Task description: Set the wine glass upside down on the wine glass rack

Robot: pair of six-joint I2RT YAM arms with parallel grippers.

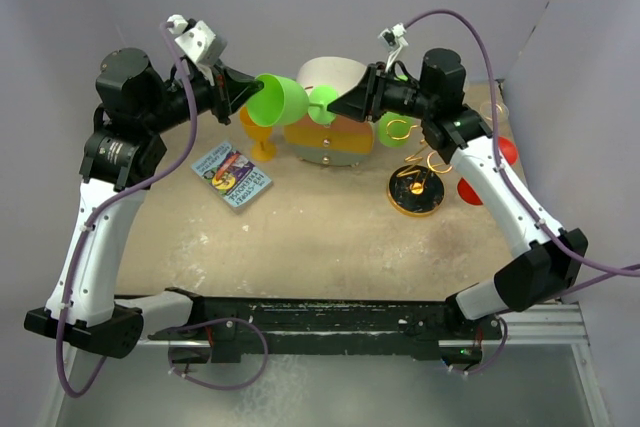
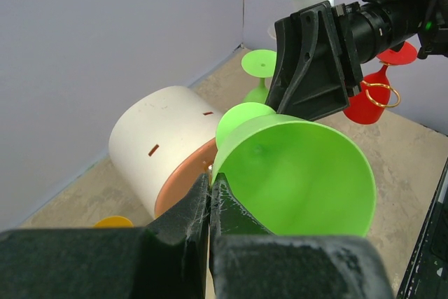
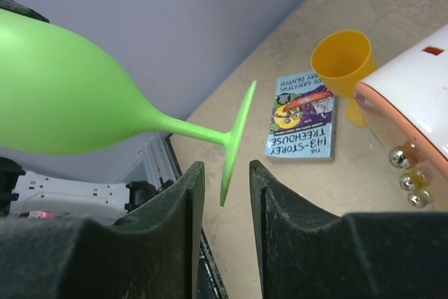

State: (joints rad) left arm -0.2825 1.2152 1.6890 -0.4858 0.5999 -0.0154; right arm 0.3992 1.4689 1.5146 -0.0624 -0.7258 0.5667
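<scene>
The wine glass [image 1: 280, 99] lies level, stem toward three o'clock; left gripper [image 1: 246, 92] pinches its rim, right gripper [image 1: 337, 107], narrowly parted, straddles its foot.

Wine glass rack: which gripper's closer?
Right. The right gripper straddles the green wine glass's foot, just left of the gold rack; left gripper pinches the bowl rim, farther left.

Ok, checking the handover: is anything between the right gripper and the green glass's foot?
Nothing visible. The green wine glass has its foot edge-on between the open jaws of the right gripper, touching neither; the left gripper pinches the bowl rim.
</scene>
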